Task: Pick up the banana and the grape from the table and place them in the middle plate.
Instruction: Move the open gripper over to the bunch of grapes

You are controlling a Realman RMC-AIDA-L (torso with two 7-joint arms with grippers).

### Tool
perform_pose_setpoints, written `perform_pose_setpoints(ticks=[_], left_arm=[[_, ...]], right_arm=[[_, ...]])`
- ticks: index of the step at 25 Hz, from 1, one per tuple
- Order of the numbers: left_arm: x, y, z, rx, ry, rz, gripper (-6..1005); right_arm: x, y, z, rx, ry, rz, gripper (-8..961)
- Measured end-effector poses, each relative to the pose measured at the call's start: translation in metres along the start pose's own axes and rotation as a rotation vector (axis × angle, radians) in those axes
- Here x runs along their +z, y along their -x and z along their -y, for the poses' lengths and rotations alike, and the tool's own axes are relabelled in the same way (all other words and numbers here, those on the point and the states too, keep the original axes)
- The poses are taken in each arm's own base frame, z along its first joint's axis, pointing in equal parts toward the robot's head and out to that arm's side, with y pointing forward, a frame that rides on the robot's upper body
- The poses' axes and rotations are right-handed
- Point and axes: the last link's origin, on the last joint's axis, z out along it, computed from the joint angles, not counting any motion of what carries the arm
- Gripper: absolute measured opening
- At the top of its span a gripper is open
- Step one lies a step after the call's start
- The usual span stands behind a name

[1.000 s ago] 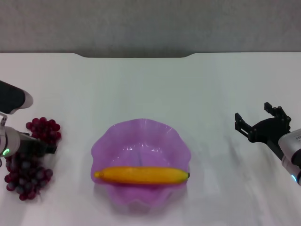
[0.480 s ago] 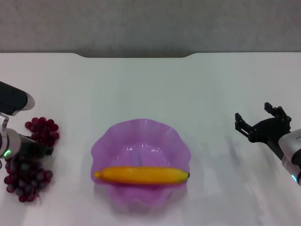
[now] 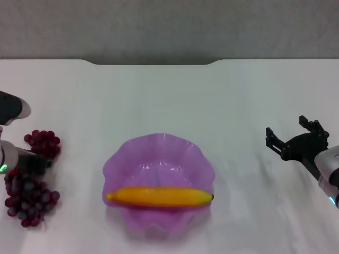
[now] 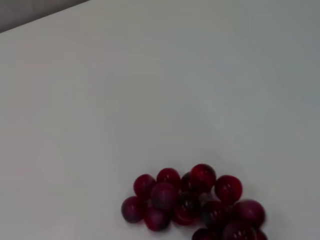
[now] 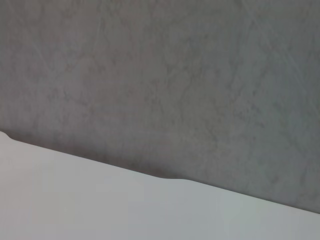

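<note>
The yellow banana (image 3: 159,196) lies across the near half of the purple scalloped middle plate (image 3: 159,139), at the centre of the white table (image 3: 169,95). At the table's left edge lies the dark red grape bunch (image 3: 29,198). My left gripper (image 3: 36,164) sits across the bunch's middle, hiding part of it. The left wrist view shows one end of the grape bunch (image 4: 195,200) resting on the tabletop. My right gripper (image 3: 288,128) hovers open and empty to the right of the plate, well apart from it.
A grey wall (image 3: 169,26) stands behind the table's notched far edge (image 3: 153,63). The right wrist view shows only that grey wall (image 5: 160,75) and a strip of the white table (image 5: 100,205).
My left gripper has slid to the left over the grape bunch, and the bunch's far cluster has shifted a little left with it. The right gripper, banana and plate have stayed in place.
</note>
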Motion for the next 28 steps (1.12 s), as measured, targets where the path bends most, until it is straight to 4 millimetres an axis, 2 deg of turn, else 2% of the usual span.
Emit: perform_pose_setpoints(ticks=[20, 28], left_arm=[[0.0011, 0.0028, 0.0037, -0.016, -0.030, -0.034, 375], [0.0014, 0.0042, 0.0037, -0.024, -0.031, -0.034, 362]], right_arm=[[-0.0001, -0.0002, 0.0001, -0.001, 0.000, 0.000, 906], [-0.0001, -0.0003, 0.0002, 0.000, 0.000, -0.001, 906]])
